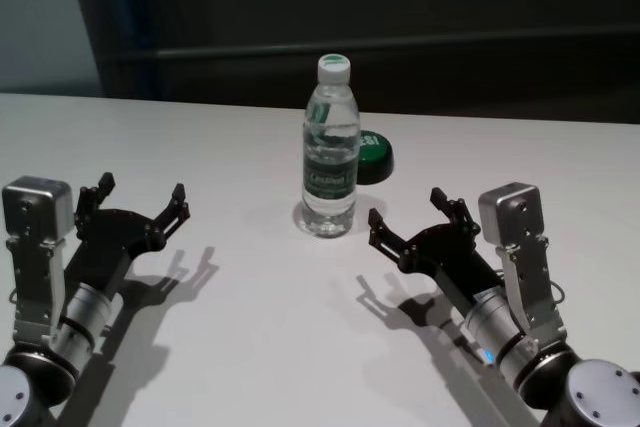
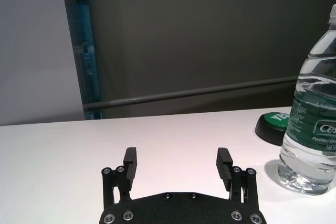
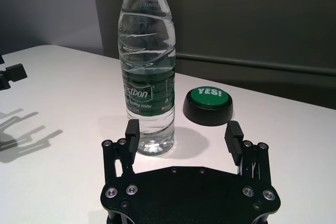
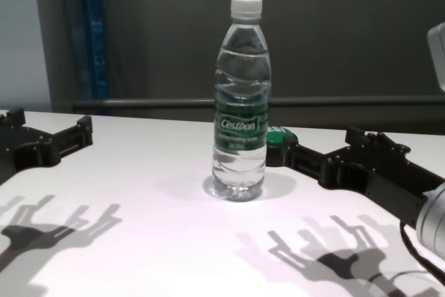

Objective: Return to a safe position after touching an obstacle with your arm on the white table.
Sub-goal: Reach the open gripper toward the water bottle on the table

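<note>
The obstacle, a tall clear water bottle [image 1: 330, 152] with a white cap and a dark green label band, stands upright in the middle of the white table [image 1: 250, 347]. My left gripper [image 1: 142, 192] hovers open over the table, well to the bottle's left and a little nearer to me. To the bottle's right and also nearer to me, my right gripper [image 1: 407, 209] is open with a small gap to the bottle. In the right wrist view the bottle [image 3: 147, 77] stands just beyond the open right gripper [image 3: 182, 132]. Neither gripper holds anything or touches the bottle.
A low round black puck with a green top [image 1: 374, 157] sits just behind and to the right of the bottle. A dark wall with a horizontal rail [image 4: 139, 102] runs along the table's far edge.
</note>
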